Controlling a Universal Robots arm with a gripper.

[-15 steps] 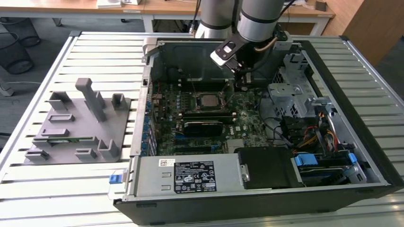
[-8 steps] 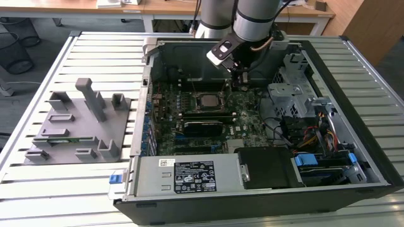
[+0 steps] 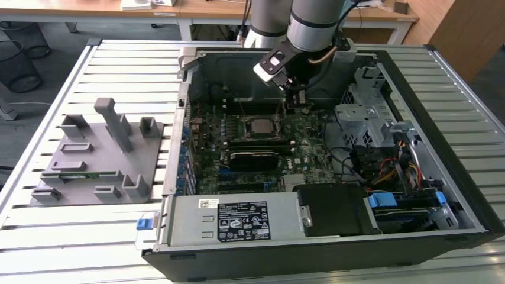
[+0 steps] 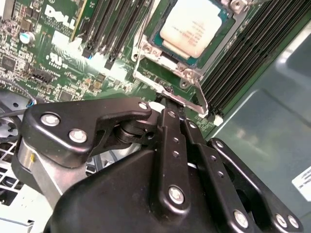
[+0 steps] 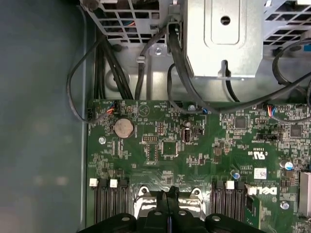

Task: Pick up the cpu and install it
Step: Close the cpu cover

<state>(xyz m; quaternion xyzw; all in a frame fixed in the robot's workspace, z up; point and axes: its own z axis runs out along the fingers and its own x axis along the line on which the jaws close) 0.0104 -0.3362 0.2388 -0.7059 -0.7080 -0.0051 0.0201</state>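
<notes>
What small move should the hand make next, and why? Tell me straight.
Probably move the hand a little to the left in the exterior view, across toward the socket. The cpu already sits inside the metal socket frame, and the hand, shut and holding nothing, has its tip right at that frame's edge.

In the exterior view the grey arm (image 3: 311, 23) hangs down from the upper middle of the frame, its wrist tilted toward the frame's left, with the black gripper (image 3: 297, 105) pointing downward, and both wrist views show its jaws closed tip to tip.

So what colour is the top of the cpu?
The cpu top is pale silvery grey; the second wrist view shows it best.
</notes>
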